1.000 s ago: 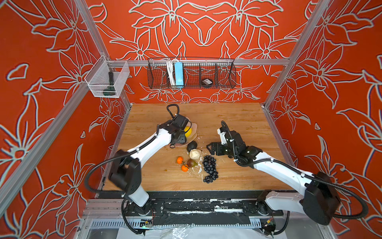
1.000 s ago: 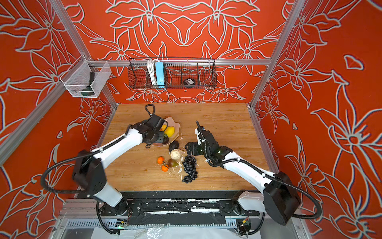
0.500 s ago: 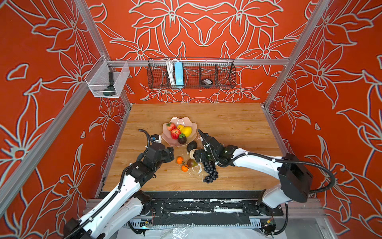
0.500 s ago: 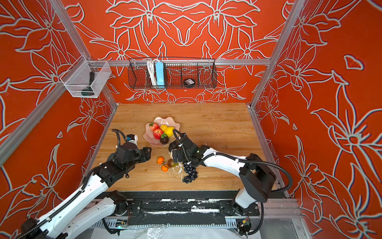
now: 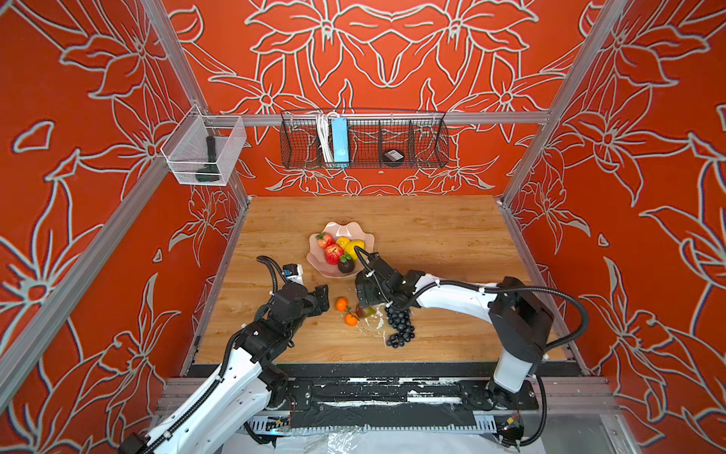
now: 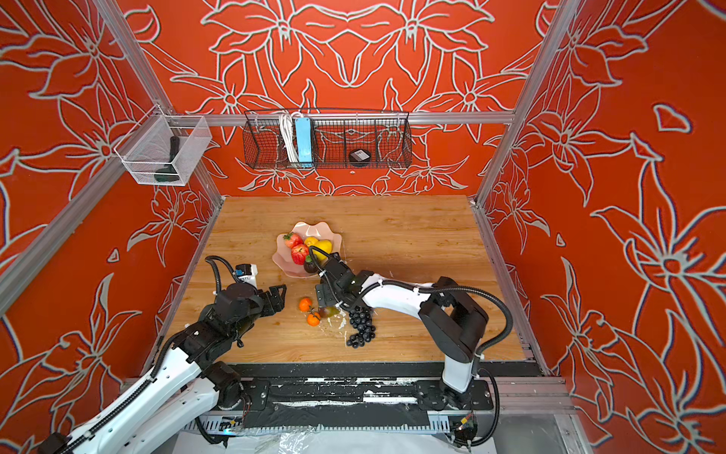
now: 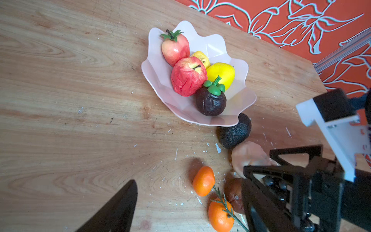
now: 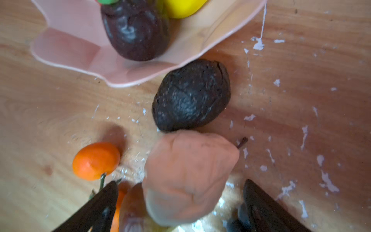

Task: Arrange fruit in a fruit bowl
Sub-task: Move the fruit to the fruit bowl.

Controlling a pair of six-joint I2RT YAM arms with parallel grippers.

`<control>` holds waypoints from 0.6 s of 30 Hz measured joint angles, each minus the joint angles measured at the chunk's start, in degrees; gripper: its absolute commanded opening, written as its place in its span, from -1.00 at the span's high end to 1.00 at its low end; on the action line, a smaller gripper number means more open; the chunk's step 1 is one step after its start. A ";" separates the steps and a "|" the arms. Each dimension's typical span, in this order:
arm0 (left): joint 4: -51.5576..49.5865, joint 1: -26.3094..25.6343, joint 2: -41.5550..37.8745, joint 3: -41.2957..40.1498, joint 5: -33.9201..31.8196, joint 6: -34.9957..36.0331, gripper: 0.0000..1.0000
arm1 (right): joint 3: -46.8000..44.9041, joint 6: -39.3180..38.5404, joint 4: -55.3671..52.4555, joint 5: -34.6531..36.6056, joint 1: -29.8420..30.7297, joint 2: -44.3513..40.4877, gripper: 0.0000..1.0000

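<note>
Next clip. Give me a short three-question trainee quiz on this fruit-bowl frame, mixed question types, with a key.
1. True or false: the dark avocado lies inside the pink bowl.
2. How many oranges lie on the table?
3. Which fruit sits between the open fingers of the right gripper?
Key: 1 false, it lies on the table beside the bowl's rim; 2 two; 3 the cream lumpy piece.

One fruit bowl (image 7: 156, 76), one strawberry (image 7: 175, 50), one apple (image 7: 187, 76), two lemons (image 7: 220, 73), one mangosteen (image 7: 210, 102). Two oranges (image 7: 203, 180), one avocado (image 7: 234, 132), one cream lumpy piece (image 8: 186, 176), one brownish fruit (image 7: 233, 190), one grape bunch (image 5: 398, 324).
</note>
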 measured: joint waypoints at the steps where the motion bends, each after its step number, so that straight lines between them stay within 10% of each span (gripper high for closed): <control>1: 0.07 0.00 0.00 0.00 0.09 0.00 -0.64 | 0.44 -0.04 -0.50 0.57 0.02 0.74 -0.95; 18: 0.61 0.00 1.20 0.00 0.13 -0.02 -0.66 | -1.27 -2.45 -8.00 12.57 -0.98 -2.49 -0.91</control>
